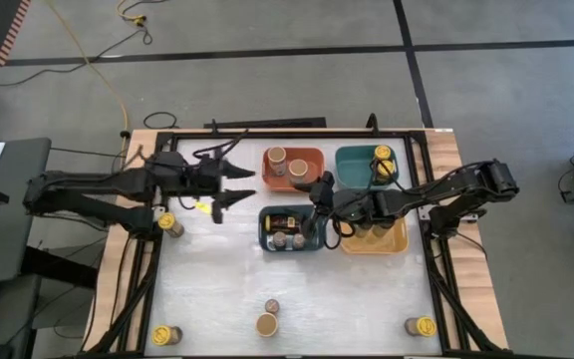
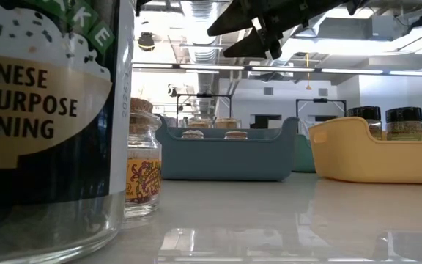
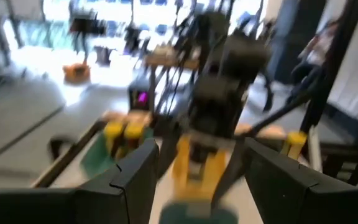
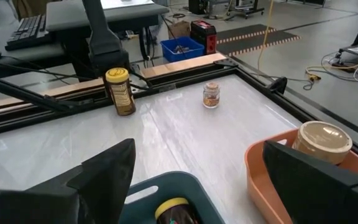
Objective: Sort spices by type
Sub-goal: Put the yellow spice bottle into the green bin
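The bins cluster at the far middle of the table [image 1: 217,289], each apparently meant for 1 kind of spice: the orange bin [image 1: 312,172] holds 2 tan-lidded jars [image 1: 278,156], the teal bin [image 1: 352,160] has yellow-lidded jars [image 1: 383,160] in its corner, the blue bin [image 1: 265,229] carries brown-topped jars [image 1: 282,240] plus a dark one lying down, and the yellow bin [image 1: 399,239] has dark-topped jars at its edge

The right hand [image 1: 319,191] hovers over the gap between the orange and blue bins with its fingers spread wide and nothing between them, which suits a drop just made or a fresh reach. The left hand [image 1: 235,186] hangs left of the orange bin, about half open and empty

6 jars wait unsorted: a yellow-lidded one [image 1: 167,221] near the left arm, another [image 1: 165,335] at the near left corner, a third [image 1: 421,325] near right, and a tan-lidded jar [image 1: 266,323] touching a small brown-topped jar [image 1: 272,306] at near centre, plus another small brown-topped one at the far left. The left hand looks best placed for the nearest yellow lid
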You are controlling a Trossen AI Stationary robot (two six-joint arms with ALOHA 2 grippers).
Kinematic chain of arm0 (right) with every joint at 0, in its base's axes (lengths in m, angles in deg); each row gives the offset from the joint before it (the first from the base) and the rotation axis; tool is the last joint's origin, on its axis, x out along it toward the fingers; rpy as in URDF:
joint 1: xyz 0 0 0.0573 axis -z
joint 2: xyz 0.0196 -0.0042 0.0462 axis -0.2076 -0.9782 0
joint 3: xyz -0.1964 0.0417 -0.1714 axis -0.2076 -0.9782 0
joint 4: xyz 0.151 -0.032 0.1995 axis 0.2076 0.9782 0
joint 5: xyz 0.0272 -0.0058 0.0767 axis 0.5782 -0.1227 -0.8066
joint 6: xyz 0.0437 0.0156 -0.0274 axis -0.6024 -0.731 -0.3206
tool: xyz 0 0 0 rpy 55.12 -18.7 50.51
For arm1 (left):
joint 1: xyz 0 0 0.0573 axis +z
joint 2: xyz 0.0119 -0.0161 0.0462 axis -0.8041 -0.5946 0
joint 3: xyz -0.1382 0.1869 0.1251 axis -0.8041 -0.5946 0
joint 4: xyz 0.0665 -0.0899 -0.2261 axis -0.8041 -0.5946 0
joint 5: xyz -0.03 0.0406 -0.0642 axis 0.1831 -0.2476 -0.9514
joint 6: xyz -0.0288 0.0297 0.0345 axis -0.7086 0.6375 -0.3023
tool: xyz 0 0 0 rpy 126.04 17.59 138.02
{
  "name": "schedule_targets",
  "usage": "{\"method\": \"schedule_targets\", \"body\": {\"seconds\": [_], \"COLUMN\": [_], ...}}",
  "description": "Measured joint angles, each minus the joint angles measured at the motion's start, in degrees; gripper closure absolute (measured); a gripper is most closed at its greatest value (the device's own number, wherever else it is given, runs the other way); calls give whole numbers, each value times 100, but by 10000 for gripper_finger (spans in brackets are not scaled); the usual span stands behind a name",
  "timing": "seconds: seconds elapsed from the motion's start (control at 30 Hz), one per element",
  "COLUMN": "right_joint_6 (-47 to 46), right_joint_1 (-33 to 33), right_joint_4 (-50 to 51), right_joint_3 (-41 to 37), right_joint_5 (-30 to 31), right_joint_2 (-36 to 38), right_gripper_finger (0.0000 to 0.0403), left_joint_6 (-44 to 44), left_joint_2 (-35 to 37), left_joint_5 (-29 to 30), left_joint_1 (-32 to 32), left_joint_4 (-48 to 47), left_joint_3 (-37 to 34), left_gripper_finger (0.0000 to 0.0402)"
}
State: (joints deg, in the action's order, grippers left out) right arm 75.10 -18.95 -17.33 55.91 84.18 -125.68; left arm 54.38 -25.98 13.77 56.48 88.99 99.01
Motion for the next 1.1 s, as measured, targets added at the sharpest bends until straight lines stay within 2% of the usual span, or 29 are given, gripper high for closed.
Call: {"method": "schedule_targets", "body": {"seconds": [0.13, 0.23, 0.33, 0.53, 0.6, 0.77, 0.87, 1.1], "right_joint_6": [-10, -177, -228, -156, -74, 304, 315, 985], "right_joint_1": [0, 44, 95, 279, 352, 424, 503, 603], "right_joint_4": [-126, -219, -226, -10, 591, 3351, 4586, 6126], "right_joint_3": [0, 0, 0, 169, 512, 1763, 2505, 3803], "right_joint_5": [2, 2, 2, -215, -453, -620, -838, -1562], "right_joint_2": [0, 2, 2, 2, 1, -365, -712, -2041], "right_gripper_finger": [24, 24, 24, 28, 32, 44, 52, 74], "left_joint_6": [-308, -673, -1026, -1445, -1493, -1562, -1542, -1499], "left_joint_2": [632, 1062, 1483, 2058, 2135, 2160, 2133, 2129], "left_joint_5": [383, 518, 526, 542, 542, 543, 575, 658], "left_joint_1": [0, 2, 0, 0, 0, 0, 2, 2], "left_joint_4": [-1344, -1727, -1635, -770, -474, -347, -340, -332], "left_joint_3": [-69, -458, -1045, -2216, -2485, -2760, -2768, -2768], "left_gripper_finger": [184, 184, 184, 184, 184, 184, 184, 184]}}
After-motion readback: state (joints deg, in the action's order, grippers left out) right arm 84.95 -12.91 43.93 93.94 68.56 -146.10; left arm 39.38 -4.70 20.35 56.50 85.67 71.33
